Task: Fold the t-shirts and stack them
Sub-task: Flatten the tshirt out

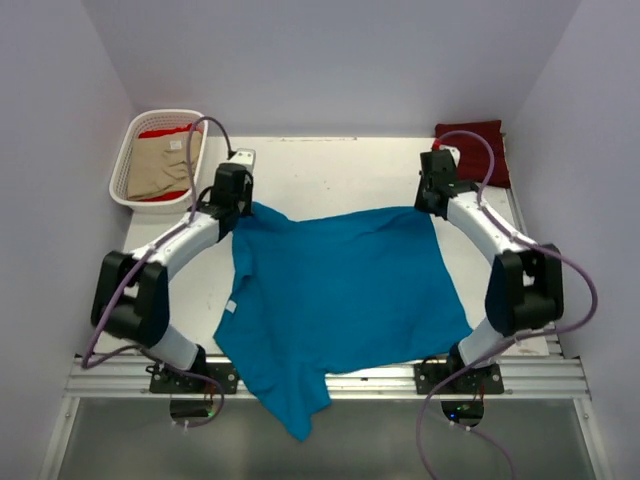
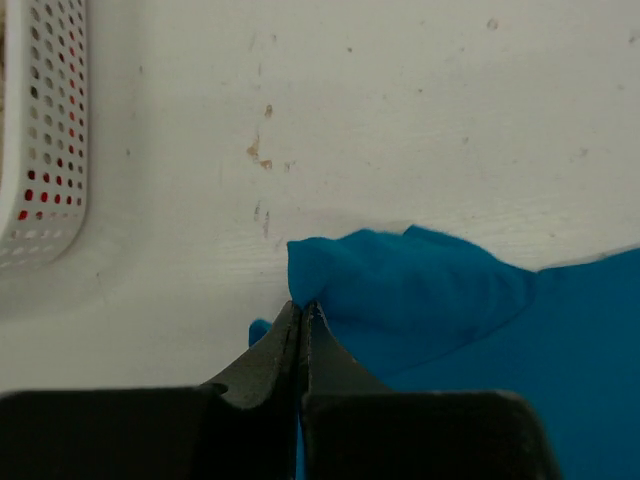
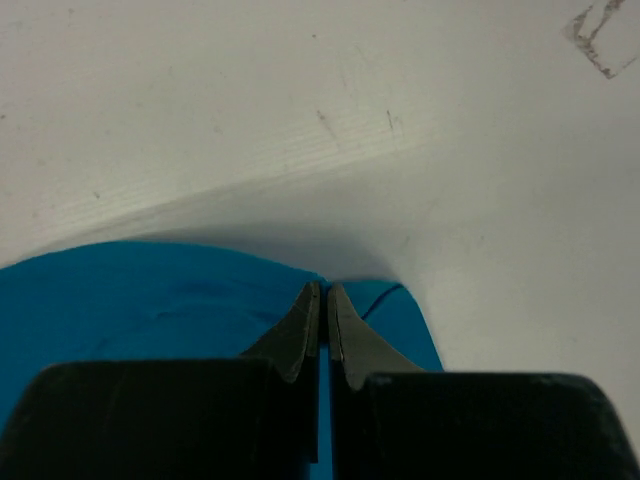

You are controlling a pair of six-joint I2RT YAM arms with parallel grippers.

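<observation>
Left gripper [image 2: 302, 306] and right gripper [image 3: 322, 288] have jaws clamped on the teal-blue t-shirt [image 1: 340, 290] at its upper corners, guessing to stretch it flat for folding.

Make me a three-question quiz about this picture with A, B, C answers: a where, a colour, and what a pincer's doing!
1. Where is the white basket? A) far left B) far right C) under the arms
2. The spread-out shirt's colour? A) red B) beige C) teal-blue
3. The left pincer is? A) wide open B) shut on the shirt C) gripping the basket
A, it sits far left; C, teal-blue cloth covers the table; B, its tips clamp a blue fold.
</observation>
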